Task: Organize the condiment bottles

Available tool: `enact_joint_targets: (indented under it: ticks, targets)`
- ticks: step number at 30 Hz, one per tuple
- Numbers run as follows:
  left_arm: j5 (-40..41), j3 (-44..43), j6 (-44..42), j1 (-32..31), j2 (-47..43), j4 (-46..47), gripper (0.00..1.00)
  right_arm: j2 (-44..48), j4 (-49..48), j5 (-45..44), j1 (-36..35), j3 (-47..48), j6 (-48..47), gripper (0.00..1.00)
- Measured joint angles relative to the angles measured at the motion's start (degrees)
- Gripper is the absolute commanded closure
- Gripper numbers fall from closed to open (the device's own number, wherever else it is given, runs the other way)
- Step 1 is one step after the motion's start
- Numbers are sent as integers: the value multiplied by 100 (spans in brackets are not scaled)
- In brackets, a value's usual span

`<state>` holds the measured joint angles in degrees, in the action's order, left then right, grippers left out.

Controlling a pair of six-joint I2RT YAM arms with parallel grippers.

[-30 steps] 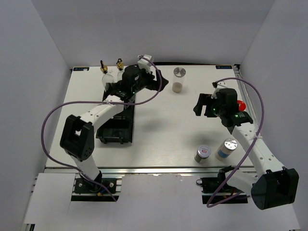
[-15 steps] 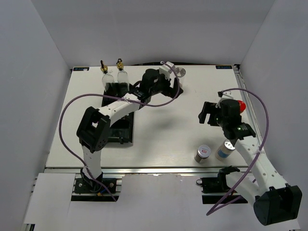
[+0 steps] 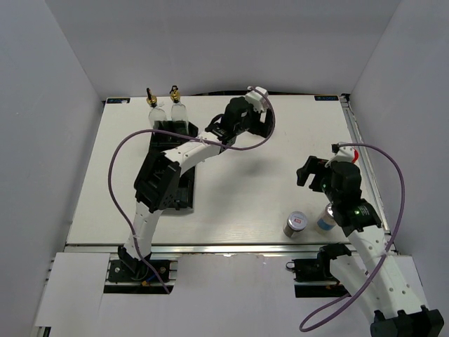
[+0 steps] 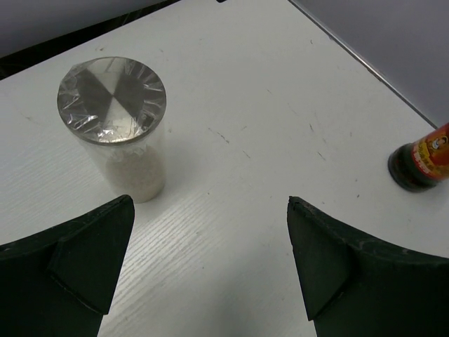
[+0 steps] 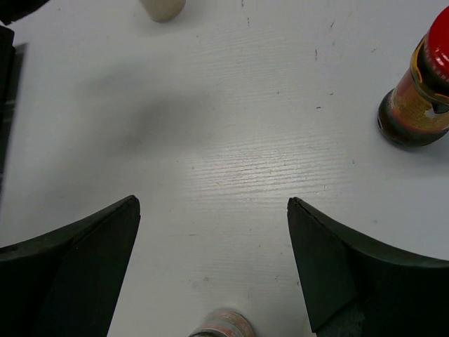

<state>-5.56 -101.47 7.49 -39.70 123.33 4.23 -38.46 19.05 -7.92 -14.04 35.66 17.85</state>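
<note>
The beige shaker (image 4: pixel 116 126) with a silver lid stands upright just ahead and left of my open, empty left gripper (image 4: pixel 210 203); in the top view that gripper (image 3: pixel 261 121) hides it. My right gripper (image 3: pixel 309 172) is open and empty above bare table, as the right wrist view (image 5: pixel 214 203) shows. The red-capped dark jar (image 5: pixel 421 91) stands to its right (image 3: pixel 353 153). The red-label shaker (image 3: pixel 295 223) and the blue-white shaker (image 3: pixel 324 222) stand near the front edge, the latter partly under my right arm. Two clear glass bottles (image 3: pixel 151 105) (image 3: pixel 175 105) stand at the back left.
The black compartment tray (image 3: pixel 172 191) lies at the left, partly under the left arm. White walls close in the table at the back and sides. A purple cable loops over each arm.
My left gripper has swung right from the tray's back end to the beige shaker. My right arm has drawn back toward the near right, closer to the red-capped jar.
</note>
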Motion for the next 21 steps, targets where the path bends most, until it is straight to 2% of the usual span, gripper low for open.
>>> enact_joint_targets:
  ticks: [6,13,21]
  targets:
    - [393,-686,-79,-63,546,9,2,214,-13,-142,0,0,-2,11]
    - [1368,-1958,-162,-70,1537,-127,2,188,-55,-227,2,-68,-2,11]
    - [2052,-2118,-304,-55,1878,-133,2,79,-101,-289,4,-96,0,11]
